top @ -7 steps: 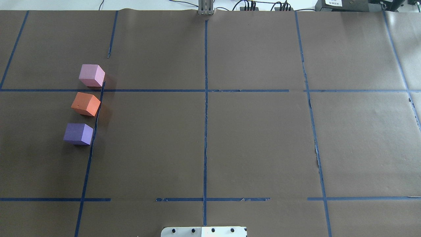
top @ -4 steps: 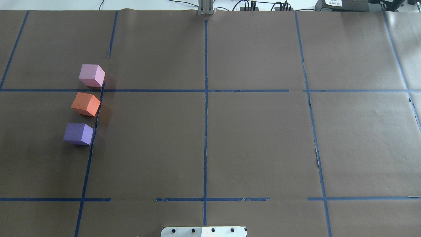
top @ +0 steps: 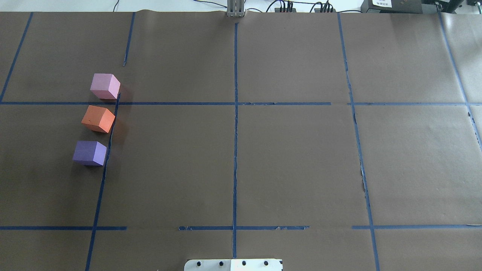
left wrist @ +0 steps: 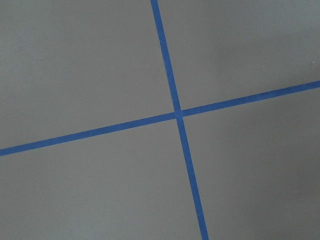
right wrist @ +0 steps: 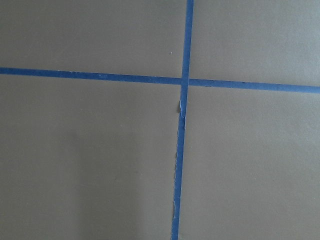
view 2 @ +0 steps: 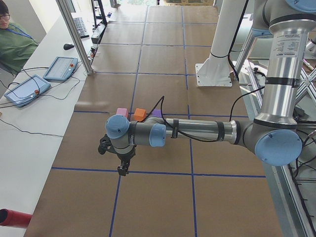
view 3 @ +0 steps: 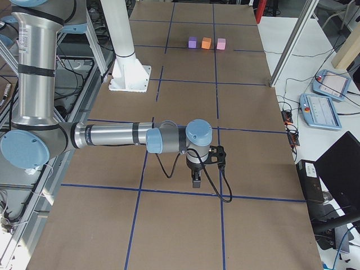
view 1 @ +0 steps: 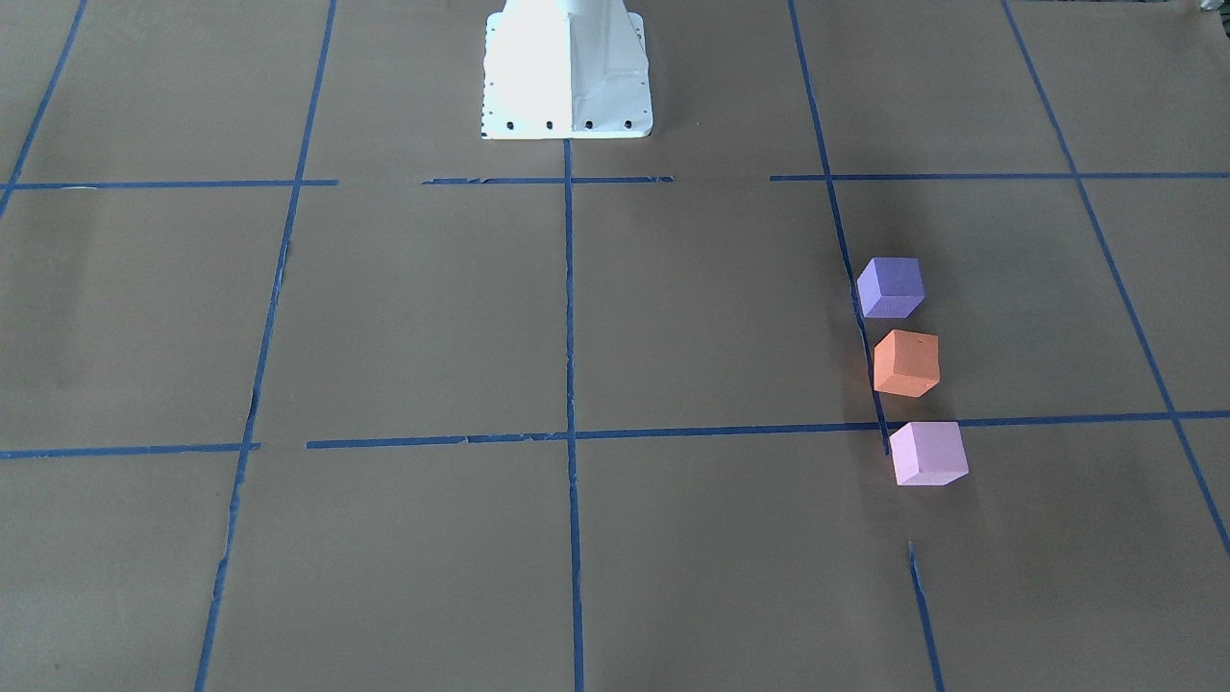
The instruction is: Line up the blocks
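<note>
Three blocks stand in a line on the brown paper at the table's left side, apart from each other: the pale pink block [top: 104, 86] farthest, the orange block [top: 98, 119] in the middle, slightly turned, and the violet-purple block [top: 89, 153] nearest. They also show in the front-facing view as purple [view 1: 891, 286], orange [view 1: 906, 362] and pink [view 1: 927, 453]. The left gripper [view 2: 121, 168] shows only in the left side view, hanging above the paper away from the blocks. The right gripper [view 3: 195, 181] shows only in the right side view, far from the blocks. I cannot tell whether either is open or shut. Both wrist views show only paper and blue tape.
Blue tape lines [top: 235, 113] divide the brown paper into squares. The white robot base plate [top: 233, 265] sits at the near edge. An operator [view 2: 12, 39] and teach pendants [view 2: 59, 68] are at the table's far side. A red object [view 2: 12, 217] lies at that side's corner.
</note>
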